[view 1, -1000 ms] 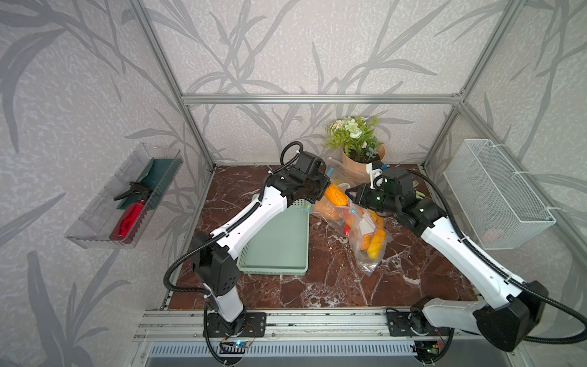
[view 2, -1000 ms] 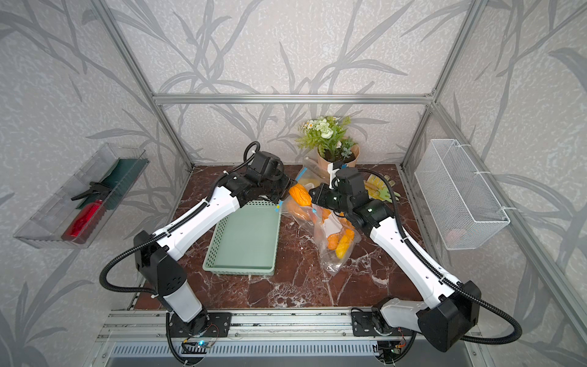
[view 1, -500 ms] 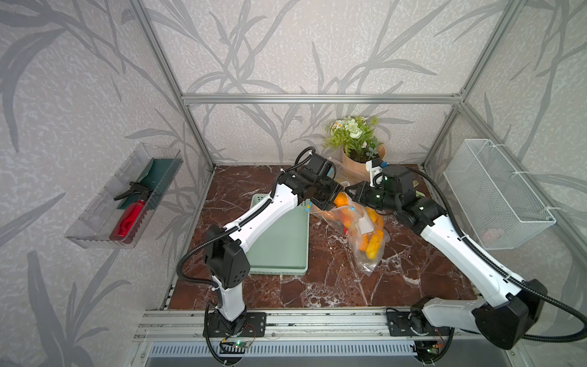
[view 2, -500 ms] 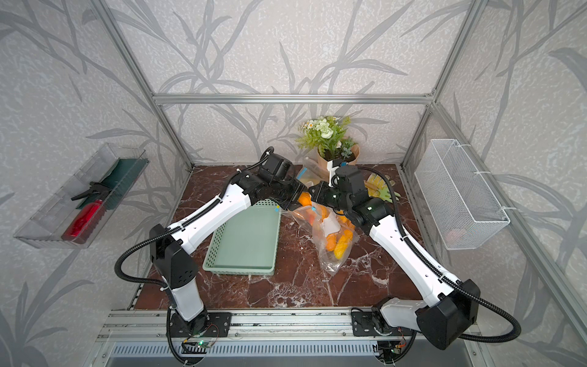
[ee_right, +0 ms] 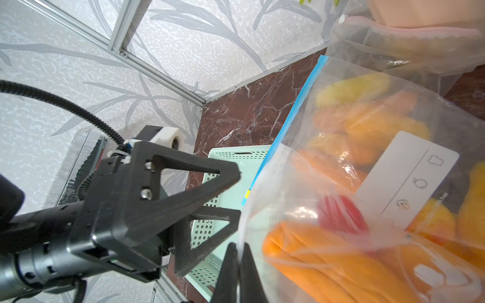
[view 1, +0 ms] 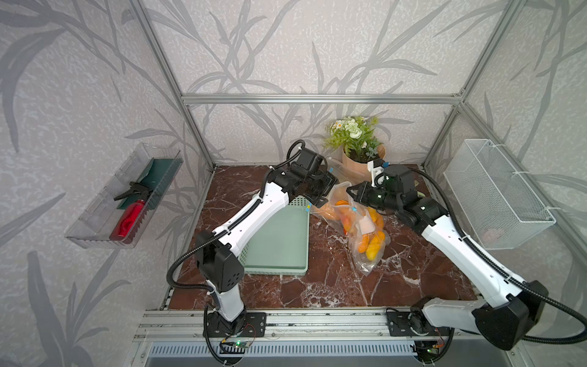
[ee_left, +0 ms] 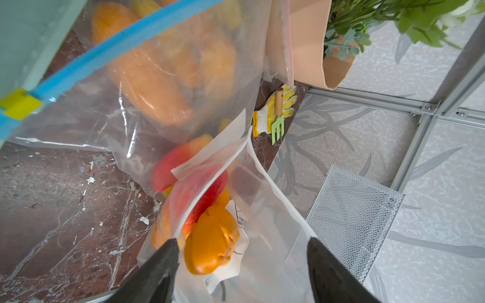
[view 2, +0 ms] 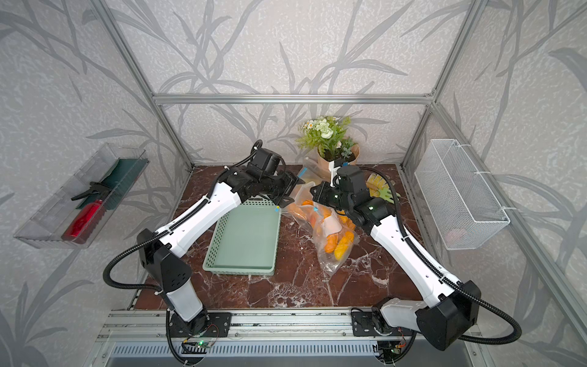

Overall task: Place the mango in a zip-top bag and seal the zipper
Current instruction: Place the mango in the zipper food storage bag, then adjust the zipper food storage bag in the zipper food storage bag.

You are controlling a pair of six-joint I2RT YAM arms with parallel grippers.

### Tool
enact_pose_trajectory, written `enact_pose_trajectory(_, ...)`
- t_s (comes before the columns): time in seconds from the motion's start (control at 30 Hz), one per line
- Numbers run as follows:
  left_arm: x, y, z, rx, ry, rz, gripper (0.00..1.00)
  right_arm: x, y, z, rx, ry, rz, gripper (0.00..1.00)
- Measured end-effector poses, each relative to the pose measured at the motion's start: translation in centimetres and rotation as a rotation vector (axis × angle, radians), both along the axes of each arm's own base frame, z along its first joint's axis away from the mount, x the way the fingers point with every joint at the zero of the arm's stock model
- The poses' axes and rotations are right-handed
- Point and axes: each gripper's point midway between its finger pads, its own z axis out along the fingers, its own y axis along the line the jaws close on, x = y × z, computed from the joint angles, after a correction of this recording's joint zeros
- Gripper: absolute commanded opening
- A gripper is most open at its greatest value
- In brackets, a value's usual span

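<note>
Mango (ee_left: 210, 244) looks to sit inside zip-top bag (view 1: 365, 265). I see left gripper (ee_right: 237, 192) released, jaws apart at the mouth; right gripper (ee_right: 238, 246) clenched on bag rim. Sealing not yet done.

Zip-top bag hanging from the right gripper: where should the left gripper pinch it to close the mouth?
Probably the white rim band of the zip-top bag, pinched across its thin flat edge. Come from the left arm's side: the mouth gapes toward the open left gripper, while the right gripper holds the rim up.
</note>
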Motion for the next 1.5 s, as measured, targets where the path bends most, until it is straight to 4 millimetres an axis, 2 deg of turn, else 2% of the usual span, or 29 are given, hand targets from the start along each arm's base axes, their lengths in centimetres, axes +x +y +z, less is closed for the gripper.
enact_pose_trajectory(0.13,-0.4,1.5,1.2,0.005,-0.05,-0.014,0.52,0.0,-0.6,-0.1,-0.01,0.011,-0.012,0.0)
enact_pose_trajectory(0.27,-1.4,1.6,1.1,-0.035,-0.012,-0.046,0.53,-0.1,-0.8,-0.1,-0.012,0.02,-0.014,0.0)
enact_pose_trajectory(0.47,-3.4,-0.1,-2.4,-0.125,0.187,-0.026,0.6,-0.2,-0.7,0.3,-0.005,0.018,-0.005,0.0)
enact_pose_trajectory(0.57,-3.5,-1.5,-2.6,-0.171,0.23,-0.021,0.59,-0.4,-0.6,0.3,-0.001,0.02,0.004,0.0)
enact_pose_trajectory(0.67,-3.3,-3.4,-2.5,-0.214,0.243,-0.027,0.5,-0.5,-0.5,0.3,0.001,0.025,0.012,0.0)
enact_pose_trajectory(0.7,-3.2,-4.0,-2.5,-0.226,0.246,-0.031,0.43,-0.5,-0.5,0.2,-0.001,0.026,0.015,0.0)
enact_pose_trajectory(0.8,-3.1,-5.6,-2.6,-0.256,0.256,-0.043,0.05,-0.7,-0.6,-0.1,-0.016,0.031,0.024,0.0)
enact_pose_trajectory(0.83,-3.1,-6.0,-2.5,-0.264,0.255,-0.047,0.0,-0.9,-0.6,-0.1,-0.023,0.034,0.029,0.0)
enact_pose_trajectory(0.9,-3.0,-6.4,-2.3,-0.278,0.248,-0.05,0.0,-1.1,-0.9,0.2,-0.042,0.042,0.037,0.0)
enact_pose_trajectory(1.03,-2.5,-6.9,-0.4,-0.314,0.211,-0.046,0.0,-0.9,-1.5,2.1,-0.08,0.025,0.054,0.43)
enact_pose_trajectory(1.13,-1.8,-7.1,1.0,-0.336,0.173,-0.032,0.0,-1.0,-2.1,3.7,-0.117,-0.005,0.063,0.59)
enact_pose_trajectory(1.23,-1.0,-7.4,1.9,-0.355,0.151,-0.019,0.0,-1.7,-3.1,5.3,-0.169,-0.037,0.066,0.62)
enact_pose_trajectory(1.33,-0.1,-8.0,2.0,-0.36,0.142,-0.014,0.0,-2.9,-4.1,6.3,-0.223,-0.059,0.071,0.62)
enact_pose_trajectory(1.4,0.4,-8.3,1.9,-0.361,0.141,-0.013,0.0,-4.0,-5.0,6.3,-0.263,-0.06,0.071,0.61)
enact_pose_trajectory(1.5,0.9,-8.8,1.4,-0.357,0.145,-0.012,0.0,-5.8,-6.3,6.1,-0.323,-0.049,0.079,0.54)
